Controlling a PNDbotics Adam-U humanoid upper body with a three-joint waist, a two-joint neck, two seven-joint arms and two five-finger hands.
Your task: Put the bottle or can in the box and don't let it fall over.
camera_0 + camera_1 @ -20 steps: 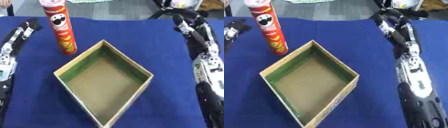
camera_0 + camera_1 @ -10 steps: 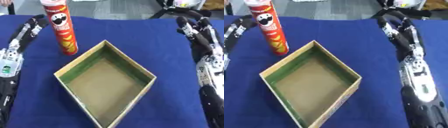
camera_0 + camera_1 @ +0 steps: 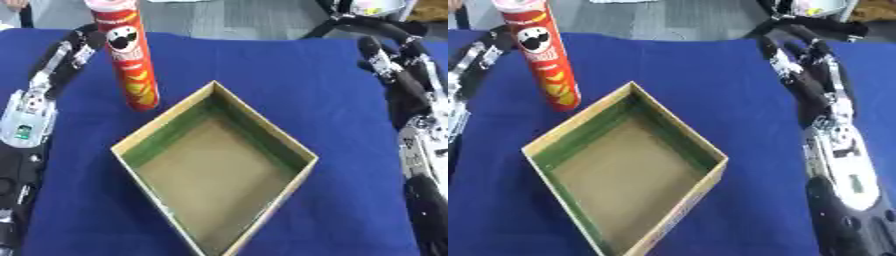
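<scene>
A tall red crisp can stands upright on the blue cloth, just beyond the far-left rim of the open cardboard box. The box has green inner walls, sits corner-on to me, and holds nothing. My left hand reaches in from the left with straight fingers, its tips right beside the can's upper left side; whether they touch I cannot tell. My right hand hangs open at the far right, well away from both can and box.
The blue cloth covers the whole table, with bare room between box and right arm. A grey floor lies past the far edge. My right forearm runs down the right side.
My left hand has travelled forward and to the right, from the table's left side up to the can. The can and box stand as before. The right hand has barely shifted.
</scene>
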